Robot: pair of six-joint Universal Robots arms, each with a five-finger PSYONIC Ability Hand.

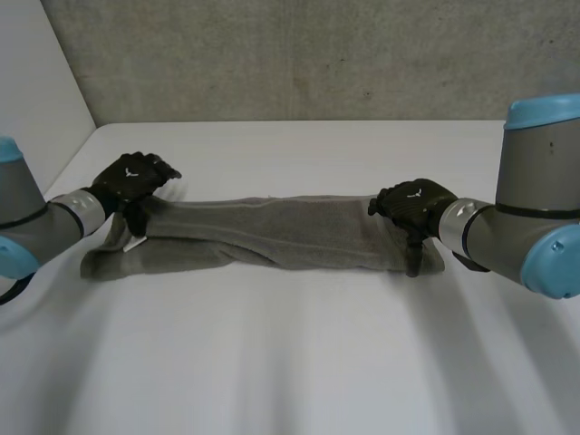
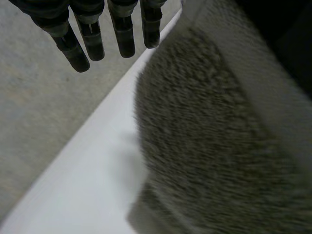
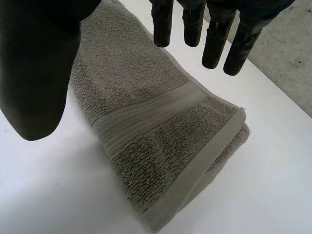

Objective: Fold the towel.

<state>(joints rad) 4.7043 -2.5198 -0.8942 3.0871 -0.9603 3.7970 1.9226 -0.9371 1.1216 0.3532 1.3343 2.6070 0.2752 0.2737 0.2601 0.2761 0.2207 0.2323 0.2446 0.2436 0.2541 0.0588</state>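
The towel [image 1: 272, 231] is grey and lies as a long, narrow, folded strip across the white surface [image 1: 290, 362], running from one hand to the other. Its right end is flat and doubled over, and a woven band and a hemmed edge show plainly in the right wrist view. Its left end is looser, with the far corner drawn up off the surface toward the left hand [image 1: 131, 179] and a small white tag [image 1: 134, 243] showing at the near edge. The left hand's fingers [image 2: 92, 41] are straight and spread, clear of the cloth, with bare surface visible between them and the raised fold. The towel seems to rise against the thumb's side of that hand, though from here I can't be sure it rests on it. The right hand [image 1: 415, 201] sits over the towel's right end, fingers [image 3: 214, 44] straight and well apart from the thumb [image 3: 34, 73], holding nothing; the thumb points down at the near edge of the cloth. A grey concrete wall [image 1: 299, 54] stands behind the surface.
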